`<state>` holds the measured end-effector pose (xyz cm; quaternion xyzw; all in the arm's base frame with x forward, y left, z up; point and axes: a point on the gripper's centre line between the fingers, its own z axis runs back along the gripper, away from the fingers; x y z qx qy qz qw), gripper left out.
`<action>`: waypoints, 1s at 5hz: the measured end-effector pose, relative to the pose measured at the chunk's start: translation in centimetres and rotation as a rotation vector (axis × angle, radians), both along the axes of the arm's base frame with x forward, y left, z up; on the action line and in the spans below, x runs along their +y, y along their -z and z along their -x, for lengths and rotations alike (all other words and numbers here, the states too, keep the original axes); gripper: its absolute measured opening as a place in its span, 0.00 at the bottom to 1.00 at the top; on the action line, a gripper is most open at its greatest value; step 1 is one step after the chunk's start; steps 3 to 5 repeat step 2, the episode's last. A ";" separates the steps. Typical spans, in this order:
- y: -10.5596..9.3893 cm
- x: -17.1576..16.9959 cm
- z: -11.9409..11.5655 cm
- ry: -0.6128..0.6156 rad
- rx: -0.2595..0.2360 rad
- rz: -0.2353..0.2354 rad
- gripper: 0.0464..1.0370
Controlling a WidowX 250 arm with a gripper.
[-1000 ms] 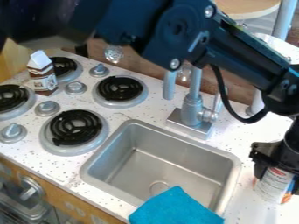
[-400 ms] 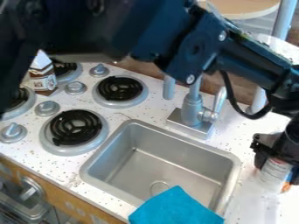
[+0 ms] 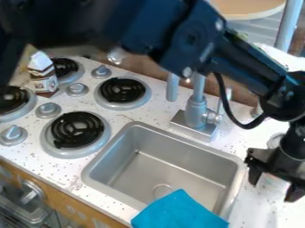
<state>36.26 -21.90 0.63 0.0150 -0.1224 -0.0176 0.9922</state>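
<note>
Draping over sink (image 3: 170, 153): blue cloth (image 3: 179, 211)

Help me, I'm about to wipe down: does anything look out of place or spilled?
The small brown-and-white carton stands among the black coil burners, a risky spot if they heat. Dark specks dot the white counter; spill or pattern, I can't tell.

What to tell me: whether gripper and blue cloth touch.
Apart. The camera view shows counter and sink rim between the gripper and the blue cloth.
</note>
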 end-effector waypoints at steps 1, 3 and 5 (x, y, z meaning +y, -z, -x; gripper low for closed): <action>-3.1 1.0 2.3 0.013 -0.028 0.023 0.96; -6.2 1.2 4.9 0.034 -0.023 0.061 0.96; -6.2 1.2 4.9 0.034 -0.023 0.061 0.96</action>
